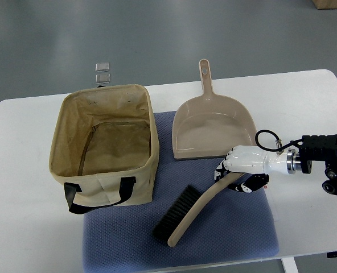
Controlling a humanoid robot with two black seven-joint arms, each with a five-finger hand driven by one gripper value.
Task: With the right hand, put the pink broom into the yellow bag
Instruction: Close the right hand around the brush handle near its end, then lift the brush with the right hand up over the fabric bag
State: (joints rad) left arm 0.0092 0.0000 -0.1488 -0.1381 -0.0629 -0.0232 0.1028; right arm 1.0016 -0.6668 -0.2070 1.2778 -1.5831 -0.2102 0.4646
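While the right hand (237, 170) reaches in from the picture's right edge, its white fingers (226, 169) curl down over the upper end of the broom's handle, clamped on it. That broom (192, 215), more beige than pink here, lies slanting across a blue-grey mat (237, 227) on the white bench (26, 170): its curved handle runs from the hand down to the left, and the black bristles (174, 215) rest on the mat along its left side. Just above the hand sits a matching beige dustpan (213, 128), mouth toward the near edge, handle pointing away. To the left stands the yellow bag (103, 187), open at the top and with nothing inside that I can see, its black strap (94, 196) hanging down the near wall. Bag and broom are apart, the bristles near the bag's right corner. 2 small clear squares (103, 71) lie on the floor beyond the bench.
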